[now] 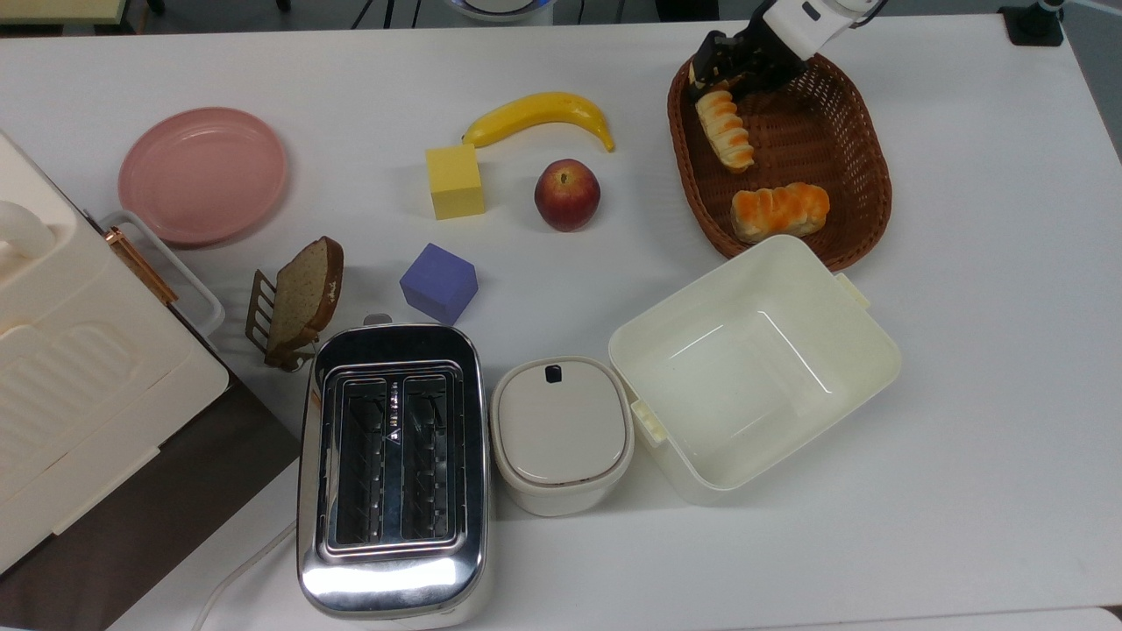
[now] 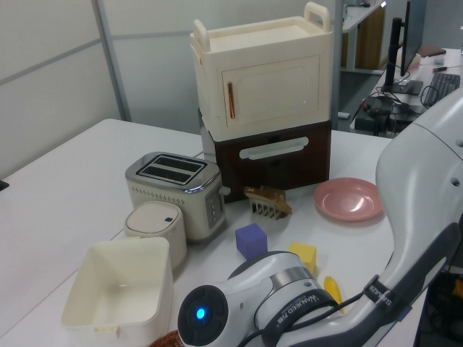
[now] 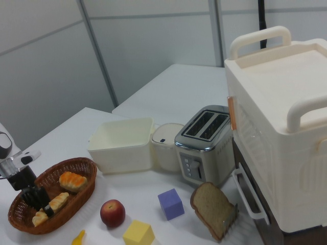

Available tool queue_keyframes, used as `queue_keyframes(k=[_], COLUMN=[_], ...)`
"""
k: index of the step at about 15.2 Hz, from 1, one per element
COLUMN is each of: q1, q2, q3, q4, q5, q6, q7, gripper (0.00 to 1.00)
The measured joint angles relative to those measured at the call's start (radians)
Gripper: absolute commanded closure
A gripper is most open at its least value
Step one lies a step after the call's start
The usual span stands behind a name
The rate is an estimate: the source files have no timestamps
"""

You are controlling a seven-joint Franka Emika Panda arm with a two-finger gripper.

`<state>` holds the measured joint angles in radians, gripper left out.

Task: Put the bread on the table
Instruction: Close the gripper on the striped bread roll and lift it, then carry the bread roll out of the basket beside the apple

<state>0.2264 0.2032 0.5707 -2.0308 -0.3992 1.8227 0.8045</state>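
- The long, pale cream twisted bread roll with orange-brown stripes (image 1: 725,130) lies in the brown woven wicker basket (image 1: 855,175), near the rim on the top view's left.
- The black jaws of the gripper (image 1: 730,70) sit at the roll's far end; whether they are clamped on it cannot be determined.
- A shorter, more orange ridged roll (image 1: 779,211) lies apart from it in the same basket.
- The basket rests on the large white surface (image 1: 982,350).
- Legible brand marking is visible on the arm's dark band.
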Motion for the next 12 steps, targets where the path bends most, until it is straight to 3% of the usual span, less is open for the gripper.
queue_keyframes(k=[7,12], q1=[-0.001,-0.016], q2=[-0.003,-0.057], q3=[-0.002,-0.008], q4=[0.006,0.086], q5=[0.0,0.0], q6=[0.001,0.001], q7=[0.003,0.012], gripper=[1.0,1.0])
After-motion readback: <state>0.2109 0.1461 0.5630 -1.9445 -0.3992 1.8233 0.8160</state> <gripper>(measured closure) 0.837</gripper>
